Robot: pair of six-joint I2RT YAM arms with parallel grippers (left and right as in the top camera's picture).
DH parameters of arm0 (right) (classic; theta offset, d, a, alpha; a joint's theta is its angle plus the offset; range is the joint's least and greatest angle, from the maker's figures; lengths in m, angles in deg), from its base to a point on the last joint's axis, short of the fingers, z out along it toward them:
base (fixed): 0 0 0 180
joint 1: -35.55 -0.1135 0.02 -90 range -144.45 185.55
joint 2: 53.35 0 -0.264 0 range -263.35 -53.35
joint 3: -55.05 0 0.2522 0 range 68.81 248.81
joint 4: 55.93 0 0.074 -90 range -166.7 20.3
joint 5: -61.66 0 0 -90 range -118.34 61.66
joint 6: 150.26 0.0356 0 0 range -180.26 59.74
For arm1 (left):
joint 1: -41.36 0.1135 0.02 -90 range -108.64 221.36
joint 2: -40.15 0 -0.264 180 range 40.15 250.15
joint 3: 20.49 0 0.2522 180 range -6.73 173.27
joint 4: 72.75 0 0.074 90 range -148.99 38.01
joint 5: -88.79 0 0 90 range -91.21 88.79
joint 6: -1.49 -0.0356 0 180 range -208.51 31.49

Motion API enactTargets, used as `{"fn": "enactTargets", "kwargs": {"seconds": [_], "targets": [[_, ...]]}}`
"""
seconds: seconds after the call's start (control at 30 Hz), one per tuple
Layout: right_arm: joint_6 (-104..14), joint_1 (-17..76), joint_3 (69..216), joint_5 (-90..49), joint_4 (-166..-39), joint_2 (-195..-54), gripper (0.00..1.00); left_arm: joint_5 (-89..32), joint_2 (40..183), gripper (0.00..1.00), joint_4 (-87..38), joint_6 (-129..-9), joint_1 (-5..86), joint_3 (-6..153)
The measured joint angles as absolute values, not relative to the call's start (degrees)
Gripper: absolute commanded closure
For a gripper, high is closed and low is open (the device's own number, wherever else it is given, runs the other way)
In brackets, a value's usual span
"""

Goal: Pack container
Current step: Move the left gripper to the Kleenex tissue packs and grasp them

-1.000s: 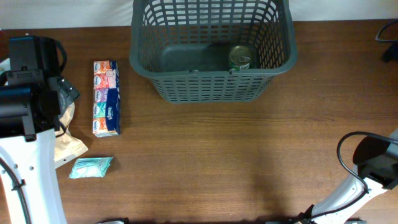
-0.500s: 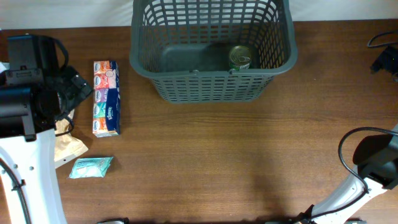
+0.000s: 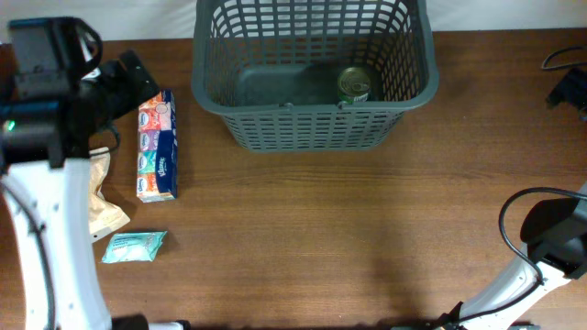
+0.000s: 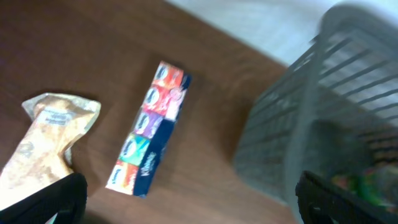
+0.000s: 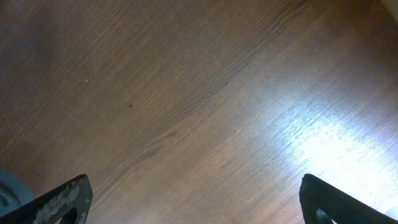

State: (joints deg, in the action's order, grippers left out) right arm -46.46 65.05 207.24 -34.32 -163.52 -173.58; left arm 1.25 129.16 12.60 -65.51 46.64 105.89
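Container (image 3: 312,128) stands at the far side of the table (image 3: 321,238), with a tin can (image 3: 354,84) inside toward its right, by the near wall. I judge it light and stiff, apt to slide if nudged; its rolled rim or a wall slot offers the best hold. My left end effector (image 4: 205,202) hangs spread wide left of the container, above a tissue pack (image 3: 156,144) and a crinkled bag (image 4: 50,134). My right end effector (image 5: 199,199) is spread too, over bare table well right of the container. The left wrist view is blurred, so the can is a greenish smear; overhead cuts off the container's far rim.
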Motion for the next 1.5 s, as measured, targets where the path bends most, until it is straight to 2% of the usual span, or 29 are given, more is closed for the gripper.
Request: {"fn": "enactTargets", "kwargs": {"seconds": [0.3,0.53,0.83,1.03,1.5], "targets": [[-46.52,65.05,207.24,-34.32,-163.52,-173.58,0.01,3.72,143.89,0.0,18.11,-69.88,46.64,105.78],[-46.5,65.05,207.24,-34.34,-163.52,-173.58,0.01,3.5,150.67,0.0,18.13,-79.45,46.7,105.78],[-46.48,65.05,207.24,-34.32,-163.52,-173.58,0.01,-4.89,158.99,0.0,18.13,-91.15,51.71,105.78],[-46.48,65.05,207.24,-34.34,-163.52,-173.58,0.01,-5.79,164.13,0.0,17.0,-92.92,54.42,105.78],[-46.5,65.05,207.24,-34.34,-163.52,-173.58,0.01,-4.65,173.42,0.0,10.9,-93.48,52.15,105.78]]}}
